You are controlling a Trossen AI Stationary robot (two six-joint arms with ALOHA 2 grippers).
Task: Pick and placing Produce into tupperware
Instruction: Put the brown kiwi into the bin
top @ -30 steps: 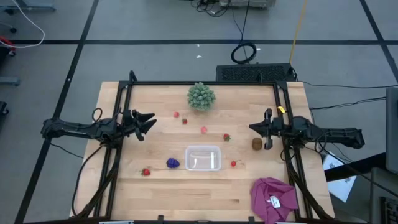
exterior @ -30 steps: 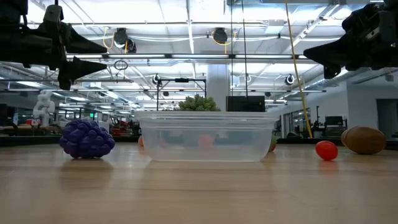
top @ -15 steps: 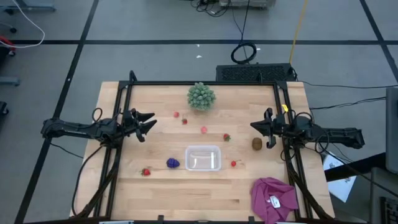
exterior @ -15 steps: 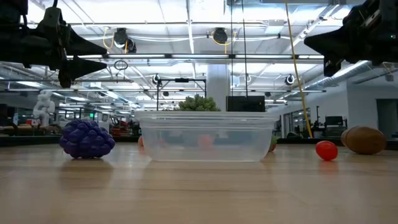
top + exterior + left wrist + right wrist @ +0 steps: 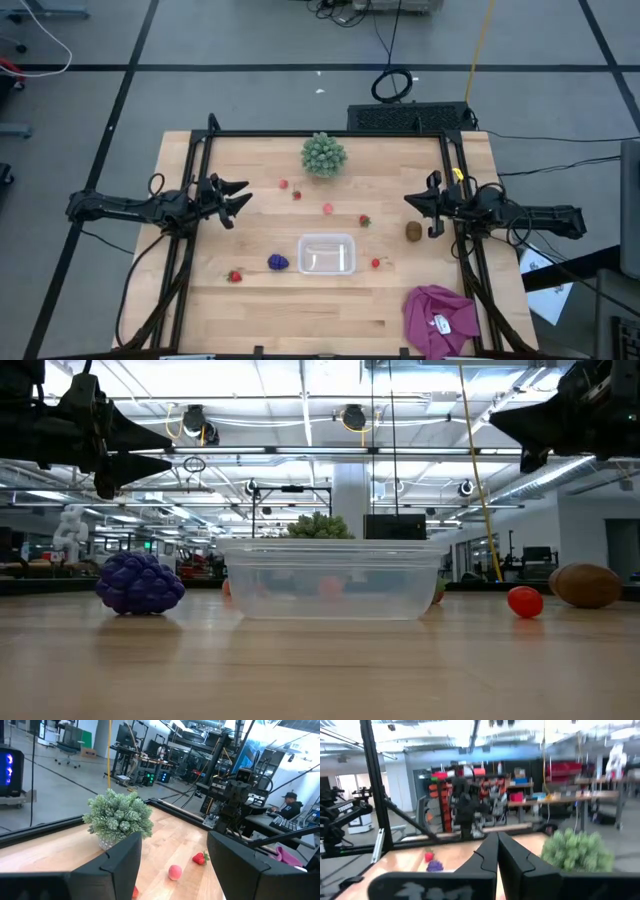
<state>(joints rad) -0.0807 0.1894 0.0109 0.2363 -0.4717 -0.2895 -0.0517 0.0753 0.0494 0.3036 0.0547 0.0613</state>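
We see the left gripper [image 5: 240, 196] hanging over the table's left side, fingers spread, holding nothing; right gripper [image 5: 409, 204] over the right side high above the table, fingers pressed together, empty; container [image 5: 327, 254] front-centre, no fruit inside; grapes [image 5: 278, 262] just left of it; strawberries [image 5: 375, 263] scattered around.

Light wooden tabletop [image 5: 250, 300] carrying: a clear plastic container [image 5: 327, 254] near centre; a purple grape cluster [image 5: 278, 262] just beside it; a brown kiwi [image 5: 413, 231]; three small red strawberries and three small round pink or red fruits, one [image 5: 375, 263] near the container; a green spiky ball [image 5: 324, 155] at the far edge; a magenta cloth [image 5: 440, 316] at one near corner.
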